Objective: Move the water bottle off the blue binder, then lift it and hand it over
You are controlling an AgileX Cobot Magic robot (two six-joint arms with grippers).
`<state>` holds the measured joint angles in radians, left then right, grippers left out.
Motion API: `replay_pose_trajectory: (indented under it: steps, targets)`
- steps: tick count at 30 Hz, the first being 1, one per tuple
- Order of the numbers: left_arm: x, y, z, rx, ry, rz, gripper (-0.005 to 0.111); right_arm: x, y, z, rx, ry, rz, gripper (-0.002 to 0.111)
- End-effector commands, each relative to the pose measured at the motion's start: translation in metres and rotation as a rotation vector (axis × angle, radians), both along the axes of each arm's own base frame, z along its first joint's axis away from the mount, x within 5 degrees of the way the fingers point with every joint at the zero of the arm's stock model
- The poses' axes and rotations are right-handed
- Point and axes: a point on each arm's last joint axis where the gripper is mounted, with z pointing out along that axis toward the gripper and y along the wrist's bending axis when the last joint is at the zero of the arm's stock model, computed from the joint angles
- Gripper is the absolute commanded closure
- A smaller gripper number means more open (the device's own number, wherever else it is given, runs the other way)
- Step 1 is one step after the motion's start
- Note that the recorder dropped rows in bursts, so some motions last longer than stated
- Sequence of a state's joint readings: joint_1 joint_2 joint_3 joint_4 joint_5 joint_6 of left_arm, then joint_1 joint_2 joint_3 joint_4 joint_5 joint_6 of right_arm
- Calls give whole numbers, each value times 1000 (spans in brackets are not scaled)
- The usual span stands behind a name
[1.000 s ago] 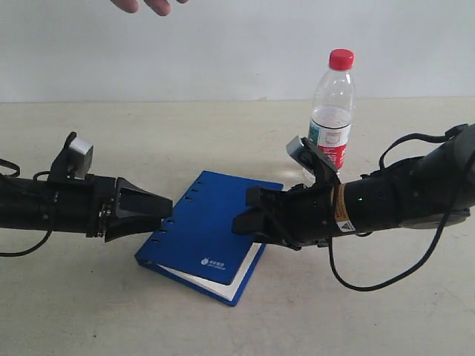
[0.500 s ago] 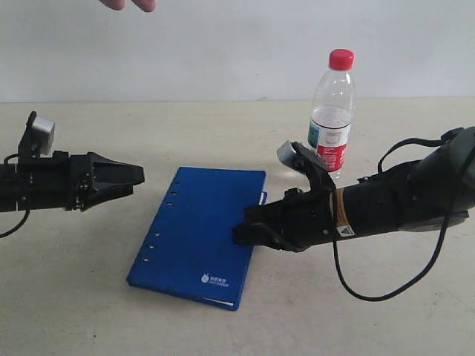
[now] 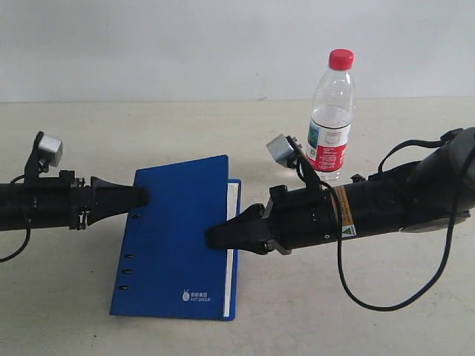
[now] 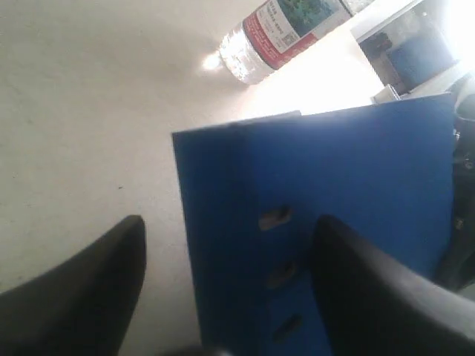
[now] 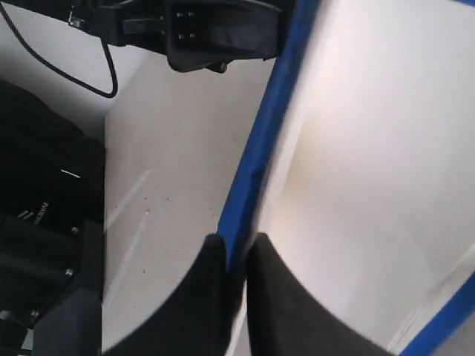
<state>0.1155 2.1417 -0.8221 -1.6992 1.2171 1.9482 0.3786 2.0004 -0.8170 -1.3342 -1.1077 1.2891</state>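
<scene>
The water bottle [image 3: 332, 111] stands upright on the table [image 3: 74, 141] in the upper right of the exterior view. It is off the blue binder [image 3: 171, 245], apart from it, and just behind the right arm [image 3: 401, 204]. The binder, its cover lifted, is in the lower middle of that view, with its punched spine edge toward the left and its white logo [image 3: 196, 296] near the bottom edge.

The right gripper [image 3: 214, 237] reaches in from the right and is pinched closed on the cover at the binder's right-hand edge. In the right wrist view its two dark fingers [image 5: 200, 297] press together with the blue edge between them. A white page [image 5: 371, 148] shows bare beside the cover (which looks raised there).

The left gripper [image 3: 139, 196] comes in from the left and meets the spine edge near the binder's upper left corner. In the left wrist view its fingers [image 4: 82, 297] stand wide apart, one over bare table and the other over the blue cover, gripping nothing.
</scene>
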Motion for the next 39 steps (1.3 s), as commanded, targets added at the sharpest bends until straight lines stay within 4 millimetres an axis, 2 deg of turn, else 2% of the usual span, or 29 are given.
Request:
replay_pose_trajectory:
  steps: [1,11,13,15,17,18,23,25,30,36,38,39]
  targets:
    - [-4,-8,-9,5,11,-48,48,-3,0,0,-20,-34,40,108]
    - [-8,-36,-10,8,22,-154,49,8,-9,-18,-236,1,-96,108]
    - [-8,-40,-9,1,41,-159,58,9,-10,-20,-261,26,-125,108]
    - [-8,-43,-9,-1,49,-163,76,10,-11,-21,-269,37,-136,106]
    - [-9,-43,-9,0,49,-167,97,10,-11,-21,-269,40,-138,97]
    - [-9,-43,-9,1,49,-170,102,10,-11,-21,-268,42,-139,89]
    - [-10,-43,-9,8,43,-188,102,9,-11,-21,-270,45,-137,51]
    - [-10,-43,-7,11,31,-193,102,9,-11,-20,-269,43,-137,43]
    - [-10,-43,14,18,-33,-197,102,7,-13,-5,-307,-26,-100,44]
    - [-22,-43,61,29,-161,-197,102,6,-28,25,-489,-126,-154,44]
    - [-32,-43,76,42,-200,-201,102,5,-33,39,-494,-105,-229,49]
    - [-38,-42,81,75,-214,-192,102,2,-35,44,-487,-96,-258,58]
